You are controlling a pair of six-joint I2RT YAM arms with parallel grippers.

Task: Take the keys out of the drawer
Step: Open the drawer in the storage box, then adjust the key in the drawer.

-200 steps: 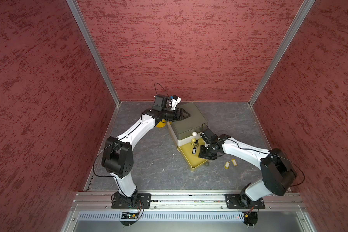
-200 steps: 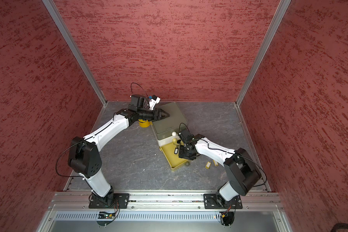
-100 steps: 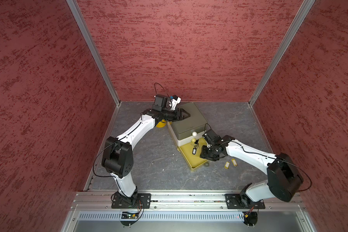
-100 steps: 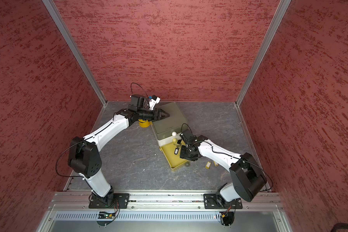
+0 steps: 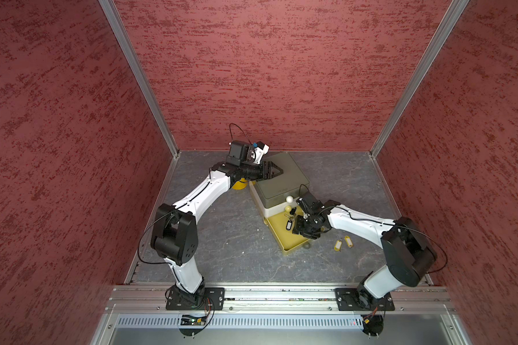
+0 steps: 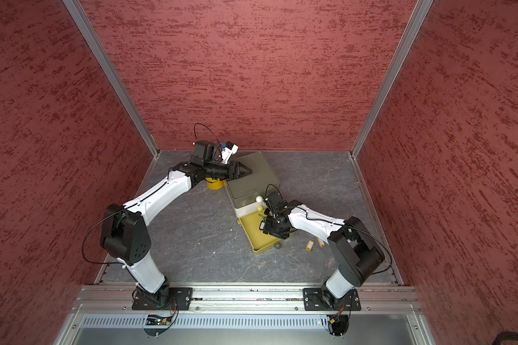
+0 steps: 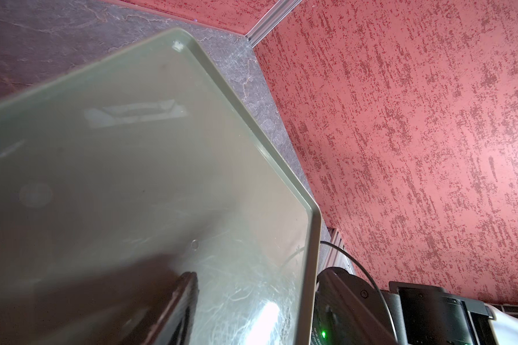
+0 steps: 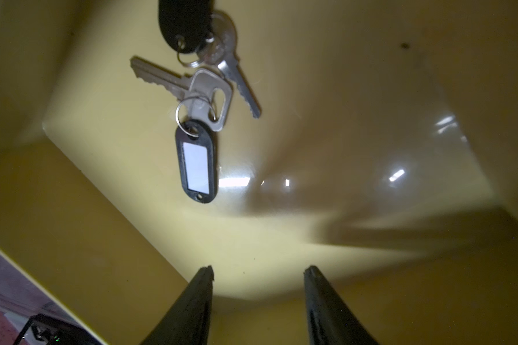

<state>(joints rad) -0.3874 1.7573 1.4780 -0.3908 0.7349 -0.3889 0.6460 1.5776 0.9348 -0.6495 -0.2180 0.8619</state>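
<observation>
Right wrist: yellow drawer (image 8: 371, 119) with 2 black-tagged keys (image 8: 204, 98), seemingly overlapping.

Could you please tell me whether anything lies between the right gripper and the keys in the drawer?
Nothing visible does. In the right wrist view, the open right gripper faces the nearer black-tagged key across bare yellow drawer floor; the second key lies just beyond it.

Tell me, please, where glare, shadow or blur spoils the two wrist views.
Left wrist view: the green cabinet top looks soft, with a white glare patch on its scratched corner. Right wrist view: the black-tagged keys are fairly sharp; the yellow drawer floor carries small white reflections and a broad shadow.
</observation>
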